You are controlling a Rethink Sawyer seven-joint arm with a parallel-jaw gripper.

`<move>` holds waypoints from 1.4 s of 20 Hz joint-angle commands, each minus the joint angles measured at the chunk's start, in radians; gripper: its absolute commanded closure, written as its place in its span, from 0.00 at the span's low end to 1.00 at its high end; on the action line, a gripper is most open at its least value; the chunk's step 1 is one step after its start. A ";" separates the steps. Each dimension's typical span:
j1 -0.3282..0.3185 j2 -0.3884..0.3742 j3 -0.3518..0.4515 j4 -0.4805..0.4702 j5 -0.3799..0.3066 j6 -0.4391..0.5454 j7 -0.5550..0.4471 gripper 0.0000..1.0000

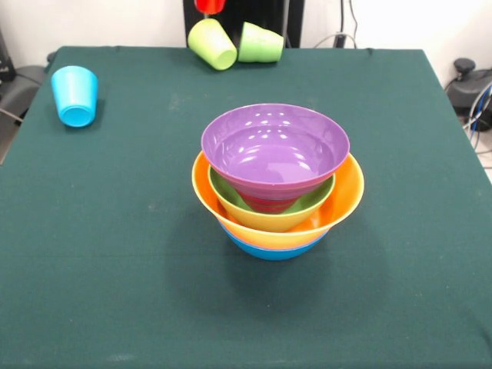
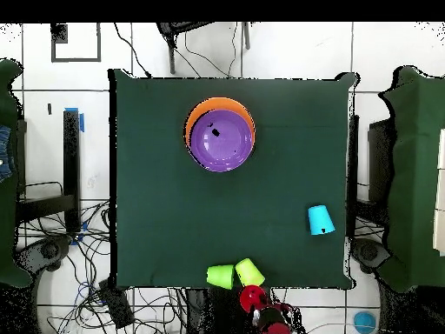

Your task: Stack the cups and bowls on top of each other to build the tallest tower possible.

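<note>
While the tower (image 1: 277,181) stands near the middle of the green table (image 1: 115,292), its layers read from the bottom as a blue bowl (image 1: 269,250), a large orange bowl (image 1: 342,204), a green bowl (image 1: 231,198), a sliver of red bowl (image 1: 269,204) and a purple bowl (image 1: 274,150) on top, tilted slightly. A sky blue cup (image 1: 74,94) lies on its side near one table edge, well apart from the pile. A yellow-green cup (image 1: 211,43) and a green cup (image 1: 260,42) lie tipped, touching each other, at the edge by the robot. Just beyond them a red cup (image 1: 209,4) shows at the gripper (image 2: 261,304), which holds it.
</note>
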 commanded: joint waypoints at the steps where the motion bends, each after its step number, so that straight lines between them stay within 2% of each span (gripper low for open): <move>1: -0.032 -0.131 0.329 0.012 0.211 0.252 -0.003 1.00; 4: -0.028 -0.170 0.415 -0.035 0.345 0.381 -0.048 1.00; 8: 0.018 -0.172 0.456 -0.125 0.458 0.502 -0.051 1.00; 18: 0.101 -0.158 0.463 -0.282 0.546 0.708 -0.040 1.00; 25: 0.124 -0.124 0.451 -0.344 0.560 0.742 -0.011 1.00; 28: 0.146 -0.114 0.413 -0.380 0.557 0.778 0.024 1.00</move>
